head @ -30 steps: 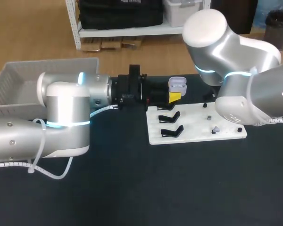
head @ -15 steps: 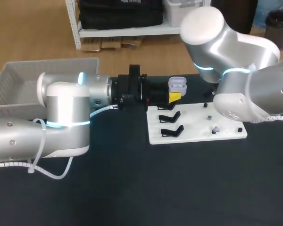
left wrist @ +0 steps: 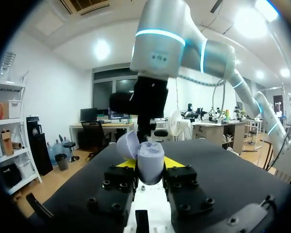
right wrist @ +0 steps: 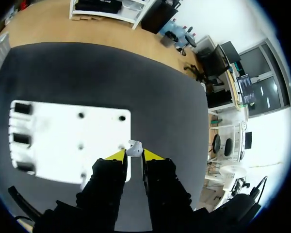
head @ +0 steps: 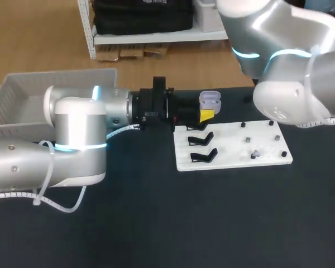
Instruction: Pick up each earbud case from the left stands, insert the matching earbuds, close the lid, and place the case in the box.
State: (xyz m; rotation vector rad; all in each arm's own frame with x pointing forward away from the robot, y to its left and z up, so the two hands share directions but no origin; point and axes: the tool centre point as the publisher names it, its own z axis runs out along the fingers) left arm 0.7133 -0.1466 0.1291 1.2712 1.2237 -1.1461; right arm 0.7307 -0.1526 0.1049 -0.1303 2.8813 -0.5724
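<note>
My left gripper (head: 207,109) is shut on a lavender earbud case (head: 210,100) with its lid open, held just beyond the far left corner of the white board (head: 234,162). In the left wrist view the case (left wrist: 151,162) sits upright between the yellow tips of the left gripper (left wrist: 150,166), its lid (left wrist: 127,145) tipped back. My right gripper (right wrist: 134,155) is shut on a small white earbud (right wrist: 134,147), high above the board (right wrist: 58,145). One more earbud (head: 256,152) rests on the board's right part. In the head view the right arm hides its own gripper.
Black stands (head: 202,155) without cases line the board's left side, and small black pegs (head: 277,137) dot its right. A white basket (head: 22,95) stands at the table's far left. Dark table surface lies in front of the board.
My right arm has risen up and back from the board, its gripper closing slightly on the earbud. The left arm and the case have not moved.
</note>
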